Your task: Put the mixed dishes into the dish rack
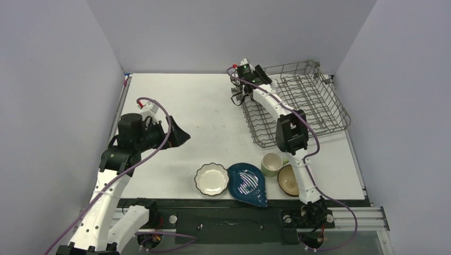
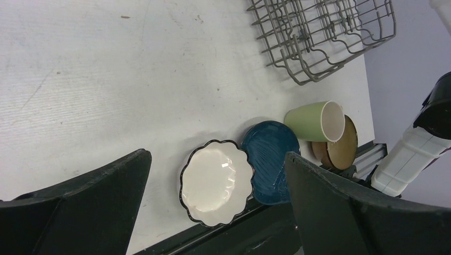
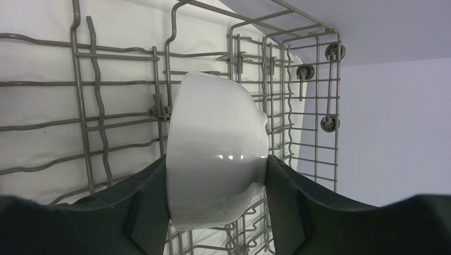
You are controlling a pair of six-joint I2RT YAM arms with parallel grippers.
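My right gripper (image 3: 215, 159) is shut on the small white bowl (image 3: 213, 143), held on its side over the grey wire dish rack (image 3: 117, 106). In the top view this gripper (image 1: 239, 96) hangs at the rack's (image 1: 314, 101) far left corner. Near the table's front edge lie the white scalloped plate (image 1: 211, 179), the dark blue leaf-shaped dish (image 1: 248, 183), the pale green mug (image 1: 272, 164) standing upright and the brown bowl (image 1: 289, 180). My left gripper (image 1: 183, 138) is open and empty, above the table left of them. Its wrist view shows the plate (image 2: 215, 183), blue dish (image 2: 268, 159), mug (image 2: 314, 119) and brown bowl (image 2: 340, 149).
The right arm (image 1: 290, 133) stretches over the rack's near left side and above the mug and brown bowl. Grey walls close in the table on the left, back and right. A black rail (image 1: 228, 212) runs along the front edge.
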